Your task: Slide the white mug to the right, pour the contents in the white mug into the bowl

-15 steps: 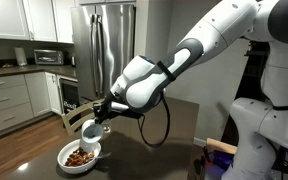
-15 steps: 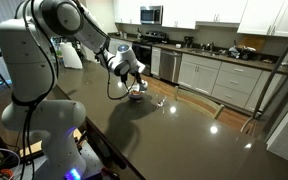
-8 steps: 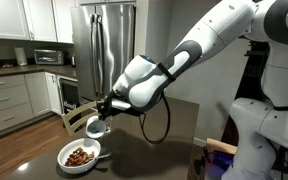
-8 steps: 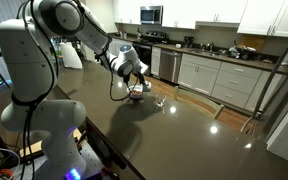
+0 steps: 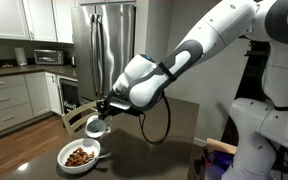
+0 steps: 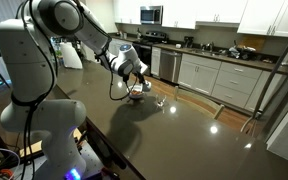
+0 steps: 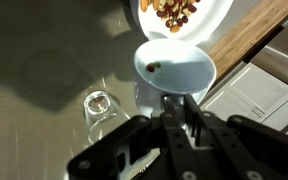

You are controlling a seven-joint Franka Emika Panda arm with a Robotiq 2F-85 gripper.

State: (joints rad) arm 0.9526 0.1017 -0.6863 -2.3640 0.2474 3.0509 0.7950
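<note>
The white mug (image 5: 96, 127) hangs in the air just above and beside the bowl (image 5: 80, 157), tilted only a little. My gripper (image 7: 177, 103) is shut on the mug's handle side. From the wrist, the mug (image 7: 174, 64) shows its open mouth with one small brown piece inside. The wide white bowl (image 7: 184, 15) holds brown food pieces at the top of the wrist view. In an exterior view the mug (image 6: 136, 87) and bowl sit close together under the arm, hard to separate.
A small clear glass (image 7: 104, 112) stands on the dark table (image 6: 174, 140) close beside the mug. The table's edge (image 7: 254, 40) runs near the bowl, with kitchen cabinets (image 5: 4, 100) and a steel fridge (image 5: 109, 45) beyond. The robot's white base (image 6: 74, 168) stands near the table.
The mug has turned more upright over the bowl since a second ago. Since half a second ago nothing visibly moved.
</note>
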